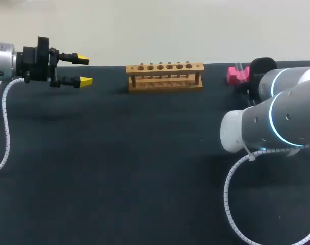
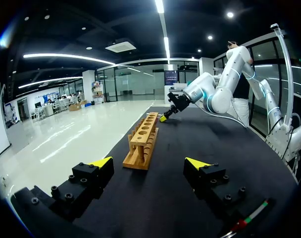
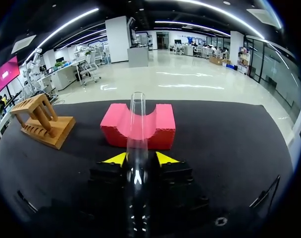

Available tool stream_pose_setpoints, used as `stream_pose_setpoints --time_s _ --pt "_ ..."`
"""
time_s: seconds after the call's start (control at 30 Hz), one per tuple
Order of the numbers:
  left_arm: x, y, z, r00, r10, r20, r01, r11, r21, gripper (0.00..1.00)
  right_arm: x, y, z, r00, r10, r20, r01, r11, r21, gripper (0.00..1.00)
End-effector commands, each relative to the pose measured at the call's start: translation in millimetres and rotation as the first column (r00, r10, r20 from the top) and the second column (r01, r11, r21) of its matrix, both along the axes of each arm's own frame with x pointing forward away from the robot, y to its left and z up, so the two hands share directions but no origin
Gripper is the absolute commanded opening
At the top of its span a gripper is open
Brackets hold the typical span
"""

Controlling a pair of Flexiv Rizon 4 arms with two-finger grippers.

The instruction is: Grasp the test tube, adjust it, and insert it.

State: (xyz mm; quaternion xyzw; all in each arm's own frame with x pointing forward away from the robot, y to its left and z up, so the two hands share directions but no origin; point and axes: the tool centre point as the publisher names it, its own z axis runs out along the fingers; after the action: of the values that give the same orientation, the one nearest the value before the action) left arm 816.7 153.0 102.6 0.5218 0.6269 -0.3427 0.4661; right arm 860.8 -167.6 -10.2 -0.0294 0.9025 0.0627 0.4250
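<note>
From above, the left gripper (image 1: 84, 70) hangs over the black table's (image 1: 145, 163) far left corner, fingers wide apart and empty. The wooden rack (image 1: 165, 76) stands at the far edge, and the pink block (image 1: 235, 75) is to its right, beside the right arm (image 1: 277, 120).

In the left wrist view, the rack (image 2: 143, 141) stands ahead of the open fingers.

In the right wrist view, the right gripper (image 3: 136, 158) is closing on the clear test tube (image 3: 136, 134) between its yellow tips. The tube points at the notch in the pink block (image 3: 160, 130).
</note>
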Motion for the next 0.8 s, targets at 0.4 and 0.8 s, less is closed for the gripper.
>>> stream_pose_setpoints --time_s 0.4,0.8 --pt "0.3 0.4 -1.0 1.000 -0.001 0.003 0.001 1.000 -0.002 1.00 -9.0 6.8 13.9 0.998 -0.064 -0.006 0.064 0.998 -0.007 0.00" --pt "0.3 0.4 -1.0 1.000 -0.001 0.003 0.001 1.000 -0.002 1.00 -26.8 11.0 52.4 0.991 -0.134 -0.003 0.134 0.991 -0.022 0.00"
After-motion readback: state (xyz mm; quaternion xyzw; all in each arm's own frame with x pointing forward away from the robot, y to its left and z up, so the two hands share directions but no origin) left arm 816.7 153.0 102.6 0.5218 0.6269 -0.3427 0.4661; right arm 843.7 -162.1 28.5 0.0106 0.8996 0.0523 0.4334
